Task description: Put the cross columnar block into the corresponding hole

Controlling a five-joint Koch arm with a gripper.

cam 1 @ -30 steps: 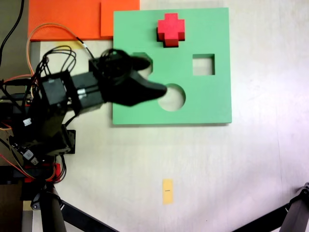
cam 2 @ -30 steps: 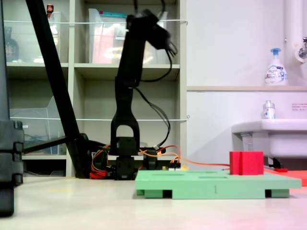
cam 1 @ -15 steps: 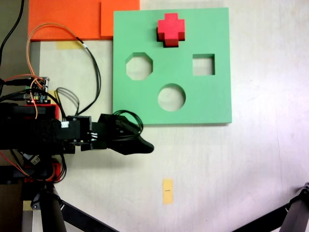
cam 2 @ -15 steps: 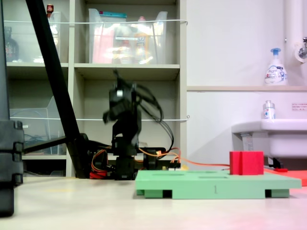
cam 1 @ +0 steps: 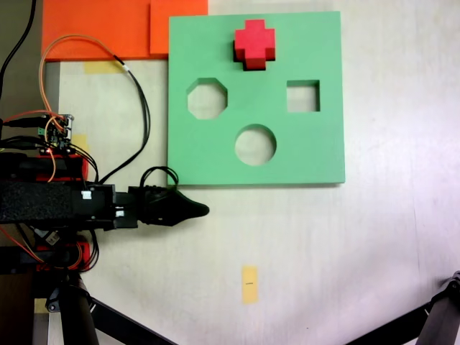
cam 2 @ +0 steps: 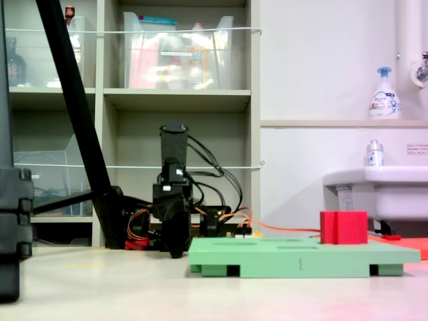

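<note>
Small bright red plus-shaped foam block (cam 1: 254, 43) seated in the plus-shaped cutout of the green square foam board (cam 1: 316, 144), standing proud of it. Well apart from the black gripper (cam 1: 188, 209), beyond its tip. Jaws together, holding nothing.

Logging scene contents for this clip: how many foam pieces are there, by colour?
Red plus-shaped foam block: 1
Green square foam board with cutouts: 1
Orange flat foam sheets: 2, apparently overlapping
Total: 4
</note>
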